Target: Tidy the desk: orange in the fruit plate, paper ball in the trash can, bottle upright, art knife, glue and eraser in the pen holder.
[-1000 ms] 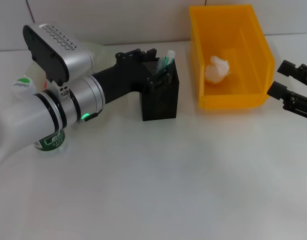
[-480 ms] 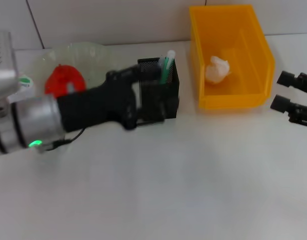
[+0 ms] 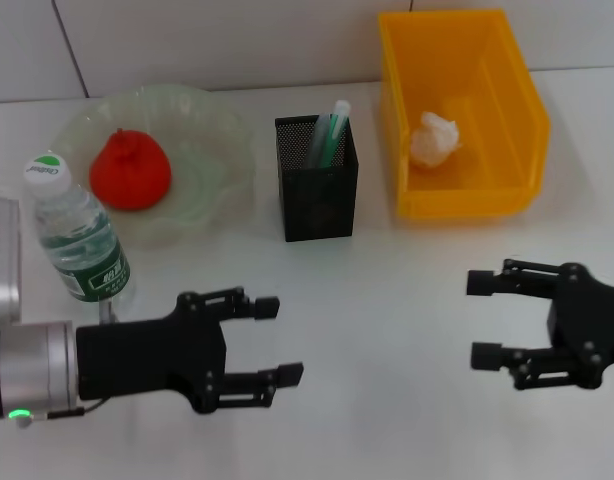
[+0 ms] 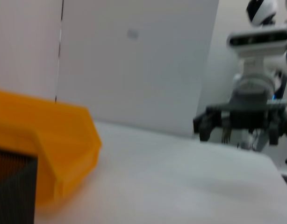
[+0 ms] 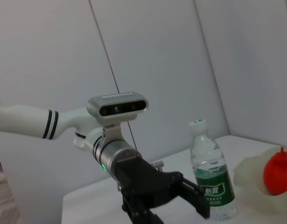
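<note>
And the left arm has pulled right out of the back of the desk. A second ago it was reaching in over the pen holder (image 3: 316,178); now the left gripper (image 3: 269,353) hangs low over the near side of the table (image 3: 387,300) at about seven o'clock, fingers spread apart and nothing between them. The right gripper (image 3: 490,320) has swung in too, from the far right edge to about four o'clock, jaws likewise wide and empty. Both face each other across bare tabletop; the right wrist view shows the left gripper head-on, open.

With the arm gone, the whole desk reads clearly, and it looks like a finished job. The orange (image 3: 130,170), red-orange with a small pointed top, sits in the pale-green fruit plate (image 3: 222,140) at ten o'clock. The bottle (image 3: 79,235) stands upright at nine o'clock just beside the plate's near rim, white-green cap up, dark label around its lower half. The paper ball (image 3: 434,137), a white crumpled wad, lies on the floor of the yellow trash can (image 3: 507,80) at one o'clock. The black mesh holder at twelve o'clock has a green-and-white stick poking out of its top; what else is inside I can't make out through the mesh, and no knife, glue or eraser is lying loose on the desk. My read: both arms are backing off to rest, task essentially complete
</note>
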Available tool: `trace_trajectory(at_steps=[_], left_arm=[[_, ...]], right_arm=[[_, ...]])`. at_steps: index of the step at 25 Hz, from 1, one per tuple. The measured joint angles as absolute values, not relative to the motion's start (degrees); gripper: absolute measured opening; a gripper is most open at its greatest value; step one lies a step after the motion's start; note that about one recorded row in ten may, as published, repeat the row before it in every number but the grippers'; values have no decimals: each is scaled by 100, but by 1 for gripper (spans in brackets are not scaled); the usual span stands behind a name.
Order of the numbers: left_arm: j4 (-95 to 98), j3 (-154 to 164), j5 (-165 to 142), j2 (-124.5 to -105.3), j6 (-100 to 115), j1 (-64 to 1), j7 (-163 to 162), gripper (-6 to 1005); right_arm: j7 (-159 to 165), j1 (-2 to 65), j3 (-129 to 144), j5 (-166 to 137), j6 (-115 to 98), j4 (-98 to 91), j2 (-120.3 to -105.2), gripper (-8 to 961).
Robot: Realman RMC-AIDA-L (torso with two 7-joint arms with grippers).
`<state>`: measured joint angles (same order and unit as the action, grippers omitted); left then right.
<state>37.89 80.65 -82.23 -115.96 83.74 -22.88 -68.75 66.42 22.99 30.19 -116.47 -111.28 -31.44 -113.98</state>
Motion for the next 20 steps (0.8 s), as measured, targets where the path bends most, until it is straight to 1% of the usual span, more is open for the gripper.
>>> trace_trajectory(at_steps=[2,3,4,13,14,20], left_arm=[[3716,8054,-8532,-11618,8245,-2232,-6909,787],[3648,8028,-8564,-11613,8236,-2219,-6910,787],[3581,7963,-8571,-11607,8244,-2209,-6910,787],[3554,7673,-8584,-11609,8358,-2130,-6883,787],[3554,7658,-8585,-11610,8368,-2127,-6881,787],[3557,7652,-8588,-11598,8388,-2121,-6906,787]], right_arm=[[6341,2289,3048,-11682,-11075,-3154,-11533,829],[6341,2289,3048,-11682,-11075,-3154,-11533,829],[6136,2297,3057,-11788,-10967,-3165,-11636,829],[6102,2349,3062,-12016,-10589,-3140,-11677,829],[6091,2360,3063,-12044,-10518,-3130,-11711,829],[6079,2373,3066,-12050,-10450,-3132,-11759,829]])
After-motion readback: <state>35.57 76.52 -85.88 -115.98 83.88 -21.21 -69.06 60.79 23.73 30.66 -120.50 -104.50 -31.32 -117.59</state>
